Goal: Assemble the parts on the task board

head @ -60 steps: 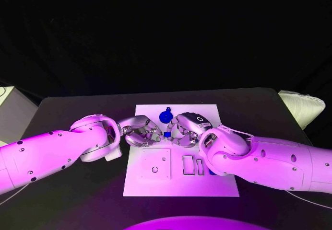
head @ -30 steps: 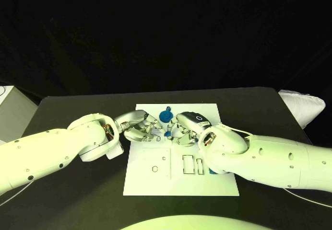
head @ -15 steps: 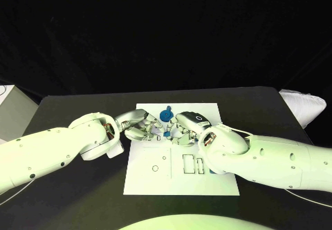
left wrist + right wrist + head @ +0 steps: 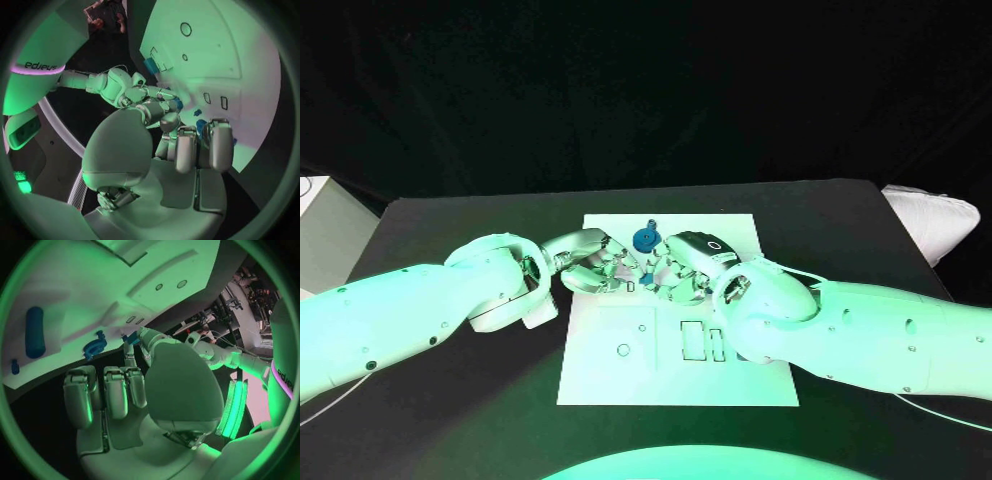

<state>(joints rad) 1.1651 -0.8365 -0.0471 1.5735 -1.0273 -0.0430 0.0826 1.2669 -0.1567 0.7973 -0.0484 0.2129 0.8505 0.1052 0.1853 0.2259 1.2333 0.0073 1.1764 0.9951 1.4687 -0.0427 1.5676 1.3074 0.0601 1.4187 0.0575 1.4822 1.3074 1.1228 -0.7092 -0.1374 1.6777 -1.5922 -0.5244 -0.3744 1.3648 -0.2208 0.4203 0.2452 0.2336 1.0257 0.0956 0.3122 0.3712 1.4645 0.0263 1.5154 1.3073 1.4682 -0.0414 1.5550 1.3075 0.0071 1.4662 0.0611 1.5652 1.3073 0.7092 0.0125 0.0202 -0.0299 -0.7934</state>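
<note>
White task board; blue parts; black table; silver hands.

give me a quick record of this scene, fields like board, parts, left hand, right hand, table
board: white task board lying flat in the middle of the table, with rectangular cutouts and small holes
parts: round blue part at the board's far edge; small blue piece between the two hands
left hand: over the board, fingers meeting the right hand at the small blue piece
right hand: over the board, fingers at the same piece; most likely holds it
table: black table
</note>
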